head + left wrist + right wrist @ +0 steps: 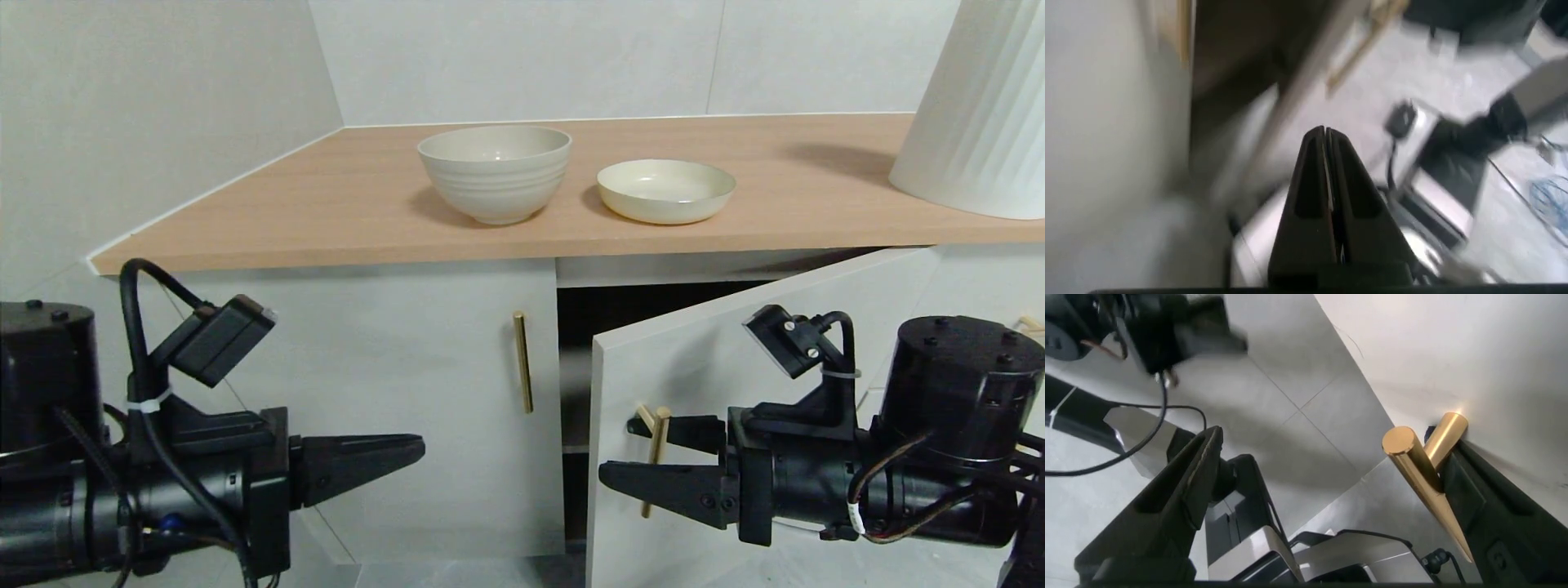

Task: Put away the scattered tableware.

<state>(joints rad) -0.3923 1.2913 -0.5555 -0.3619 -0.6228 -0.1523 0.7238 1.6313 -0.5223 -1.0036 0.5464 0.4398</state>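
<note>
Head view: left tool (418,447) closed, right tool (616,449) open around the gold door handle (658,433).

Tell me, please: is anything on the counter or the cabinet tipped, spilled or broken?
Nothing looks spilled or damaged. The deep bowl and the shallow bowl stand upright and apart on the counter. Only the right cabinet door stands ajar, its gold handle inside the open right gripper.
</note>
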